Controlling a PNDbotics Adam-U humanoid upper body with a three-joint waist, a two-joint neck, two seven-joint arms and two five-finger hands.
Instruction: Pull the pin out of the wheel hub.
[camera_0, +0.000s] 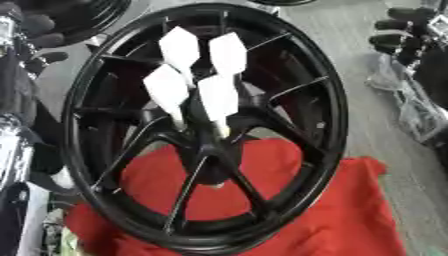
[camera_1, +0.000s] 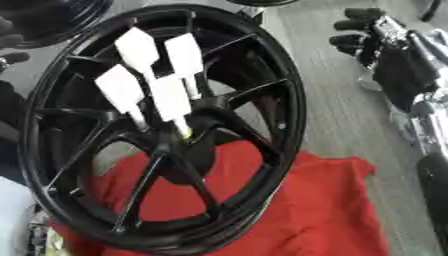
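Left hand (camera_0: 35, 37): we see it at the upper left corner, black fingers (camera_0: 39, 24) curled, nothing visibly held; the silver-jointed forearm runs down the left edge.

Right hand (camera_1: 372, 30): we see it at the upper right, black fingers (camera_1: 354, 24) bent and pointing left, holding nothing; the black-and-silver arm descends the right edge.

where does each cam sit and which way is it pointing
Left eye view: in the head, looking down at the wheel on the red cloth; the left robot hand shows top left, the right robot hand top right.
Right eye view: beside it in the head, same downward aim; the right hand and arm show more fully.
Both share the wheel, the white tabs at the hub and the cloth.
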